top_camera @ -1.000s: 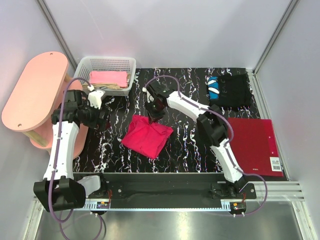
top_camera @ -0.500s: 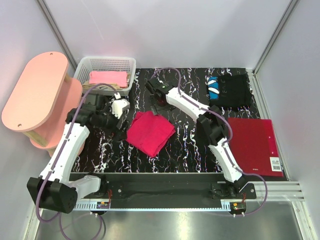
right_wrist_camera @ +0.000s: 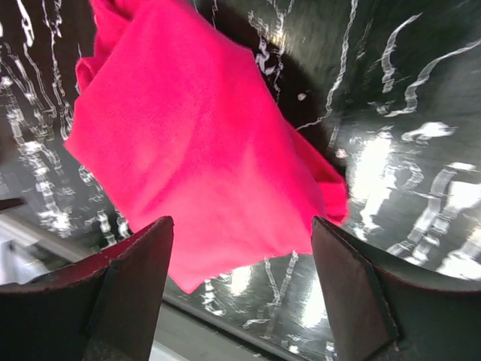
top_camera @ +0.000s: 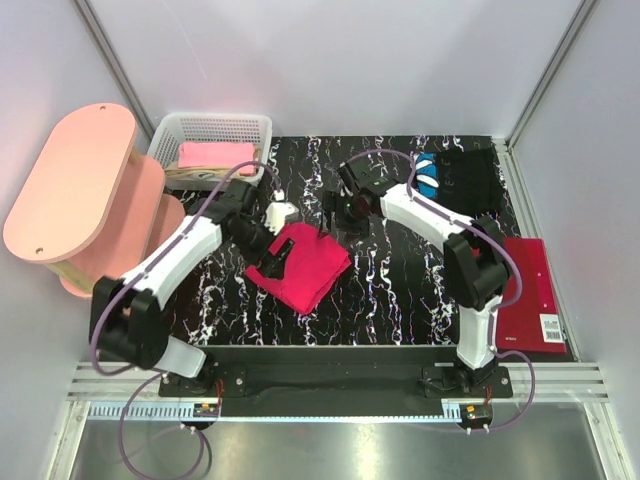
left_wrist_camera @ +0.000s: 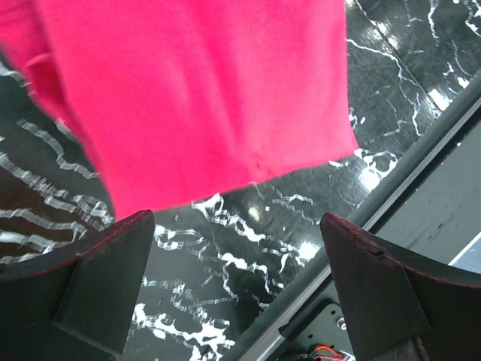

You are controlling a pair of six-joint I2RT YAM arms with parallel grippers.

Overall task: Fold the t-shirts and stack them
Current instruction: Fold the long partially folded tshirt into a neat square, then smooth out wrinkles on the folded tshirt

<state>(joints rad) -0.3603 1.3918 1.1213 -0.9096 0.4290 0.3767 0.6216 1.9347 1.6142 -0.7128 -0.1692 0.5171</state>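
Our left hand hangs wide open at the left edge of the red tee, holding nothing. Our right hand is also spread open and empty, just beyond the tee's far corner. The tee lies loosely folded mid-surface. A black tee lies far right, and a pink tee sits in the basket.

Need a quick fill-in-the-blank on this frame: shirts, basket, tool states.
1. The pink t-shirt lies in the white ___.
2. The left tool and the right tool are both ___.
3. The t-shirt in the middle of the table is ___.
4. The black t-shirt lies at the table's far ___ corner.
Missing: basket; open; red; right.
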